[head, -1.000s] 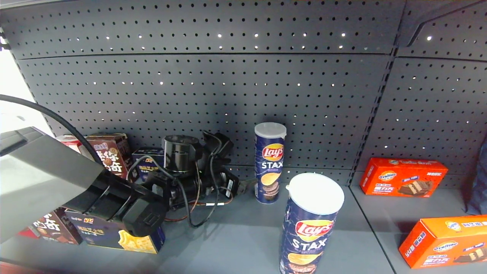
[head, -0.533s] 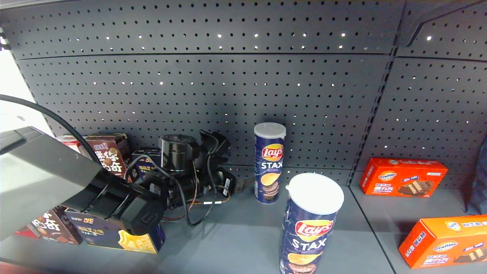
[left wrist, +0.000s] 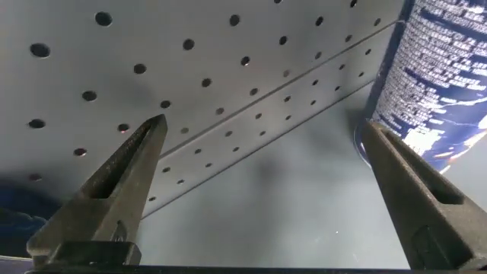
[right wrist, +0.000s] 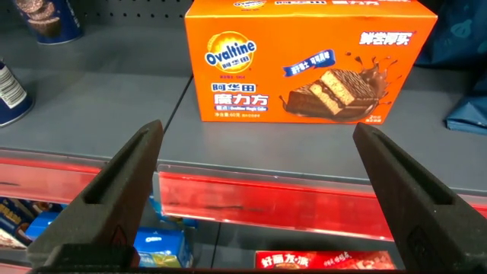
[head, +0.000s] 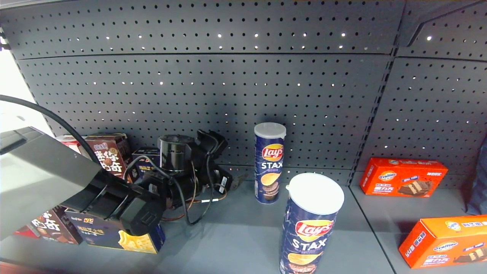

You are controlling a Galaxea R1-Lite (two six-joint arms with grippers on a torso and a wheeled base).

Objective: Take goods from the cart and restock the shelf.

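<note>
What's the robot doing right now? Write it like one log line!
left gripper: open, empty, beside back chip can | right gripper: open, empty, facing orange box

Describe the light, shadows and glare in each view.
Head view: light pricks through the pegboard holes; the far left edge is blown white. Left wrist view: a soft shadow lies on the shelf floor. Right wrist view: the orange box is evenly lit.
</note>
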